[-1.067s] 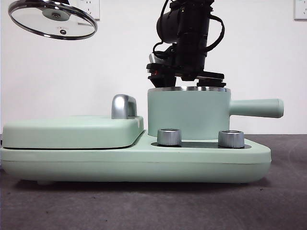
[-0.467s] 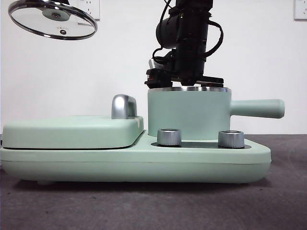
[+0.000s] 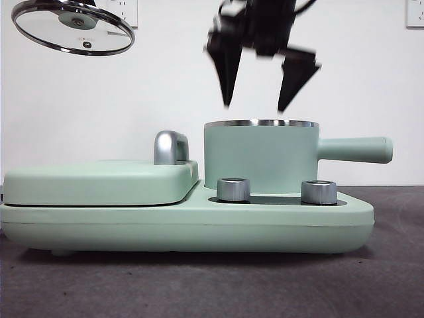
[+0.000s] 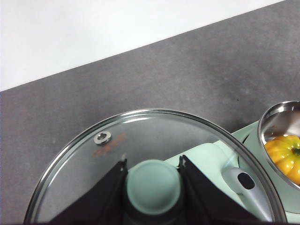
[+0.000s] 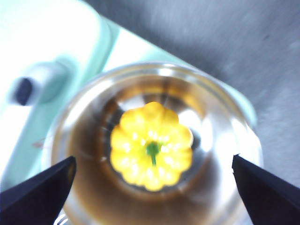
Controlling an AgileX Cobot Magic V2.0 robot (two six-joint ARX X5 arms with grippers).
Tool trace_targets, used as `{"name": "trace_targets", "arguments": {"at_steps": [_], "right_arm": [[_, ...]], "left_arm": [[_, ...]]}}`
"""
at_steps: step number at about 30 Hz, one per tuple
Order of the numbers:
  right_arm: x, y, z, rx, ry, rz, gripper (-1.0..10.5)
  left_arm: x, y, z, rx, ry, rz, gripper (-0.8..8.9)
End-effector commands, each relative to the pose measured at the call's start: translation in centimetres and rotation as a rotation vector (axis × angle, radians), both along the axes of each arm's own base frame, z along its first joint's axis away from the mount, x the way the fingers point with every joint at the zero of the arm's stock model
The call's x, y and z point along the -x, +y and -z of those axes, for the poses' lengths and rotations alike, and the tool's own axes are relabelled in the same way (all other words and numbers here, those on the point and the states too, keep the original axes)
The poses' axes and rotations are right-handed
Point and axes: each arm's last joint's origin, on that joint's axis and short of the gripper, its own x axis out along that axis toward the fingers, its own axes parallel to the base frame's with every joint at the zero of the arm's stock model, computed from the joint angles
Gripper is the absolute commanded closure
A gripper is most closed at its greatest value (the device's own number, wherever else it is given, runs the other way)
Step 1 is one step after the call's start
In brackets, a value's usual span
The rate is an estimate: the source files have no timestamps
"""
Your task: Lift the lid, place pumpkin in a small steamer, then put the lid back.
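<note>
Inside the small steamer (image 3: 260, 156) the pumpkin (image 5: 151, 145) sits free directly below the right hand (image 3: 258, 105), whose jaws stand wide apart and which has risen off the rim since a moment ago, while farther off the left hand (image 4: 153, 165) stays clamped on the lid (image 3: 73, 26) knob, high beside the steamer.

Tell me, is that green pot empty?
No. The pumpkin sits inside the small steamer, seen from the right gripper above.

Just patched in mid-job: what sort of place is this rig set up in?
Probably a lab or test bench, not a kitchen: a lone mint-green cooker sits on a dark grey mat before a bare white wall with a socket.
</note>
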Motion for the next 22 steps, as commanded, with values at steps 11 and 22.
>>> {"name": "trace_targets", "arguments": {"at_steps": [11, 22], "right_arm": [[14.8, -8.3, -6.1, -0.072, -0.132, -0.028, 4.2], [26.7, -14.9, -1.0, -0.284, -0.396, -0.069, 4.2]], "left_arm": [[-0.3, -1.8, -0.2, 0.026, -0.012, 0.051, 7.89], [0.7, -5.4, -0.2, 0.029, -0.018, 0.174, 7.89]]}}
